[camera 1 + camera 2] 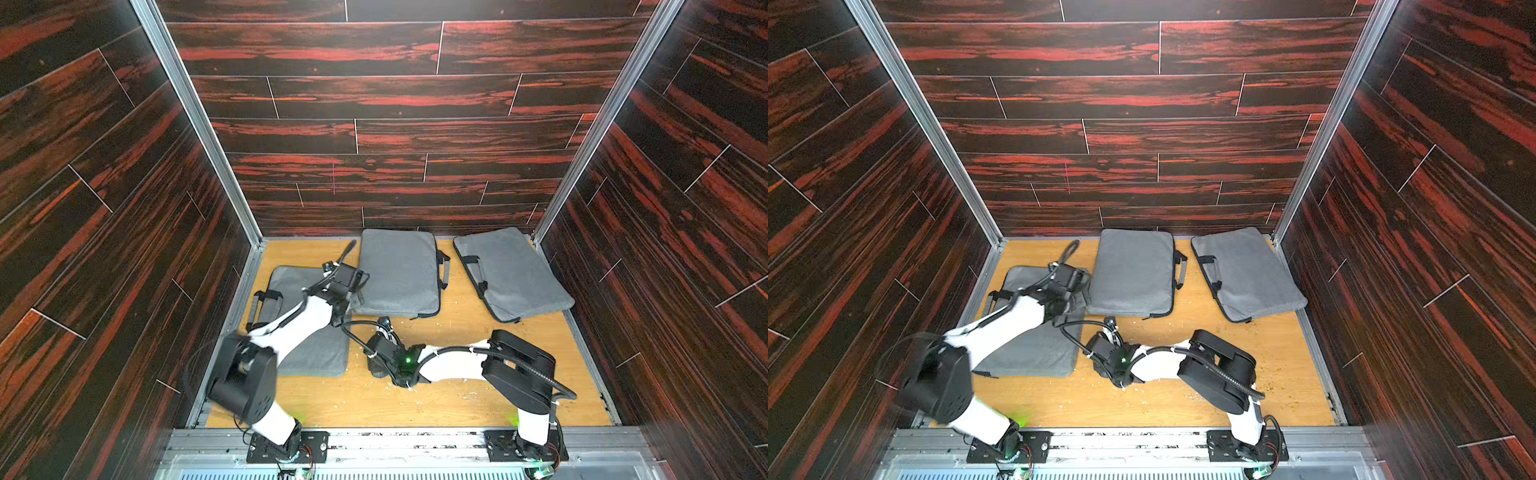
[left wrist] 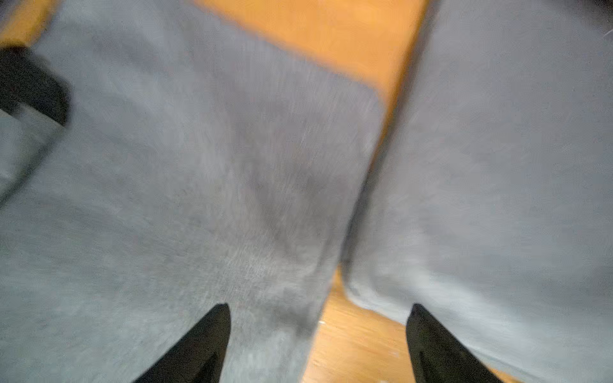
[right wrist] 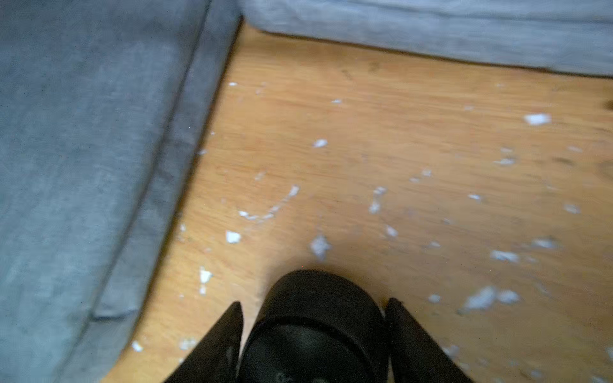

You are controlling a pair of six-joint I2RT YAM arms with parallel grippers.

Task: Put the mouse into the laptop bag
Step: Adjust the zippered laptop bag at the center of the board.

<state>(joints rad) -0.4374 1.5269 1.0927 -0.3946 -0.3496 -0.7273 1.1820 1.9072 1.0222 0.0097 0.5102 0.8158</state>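
Note:
The black mouse (image 3: 318, 315) lies on the wooden table (image 3: 398, 149) just off the corner of the left laptop bag (image 3: 83, 165). My right gripper (image 3: 314, 301) is part open around it, one black finger on each side. In both top views the right wrist hides the mouse. My left gripper (image 2: 320, 305) hangs open with nothing in it, over the gap between the left grey laptop bag (image 2: 166, 165) and the middle one (image 2: 497, 165). The left arm (image 1: 299, 320) reaches across the left bag (image 1: 316, 353).
Three grey laptop bags lie flat: left (image 1: 1034, 349), middle (image 1: 399, 270) and right (image 1: 511, 274), the last two against the back wall. Dark wood-pattern walls close in three sides. White crumbs (image 3: 318, 247) litter the table around the mouse.

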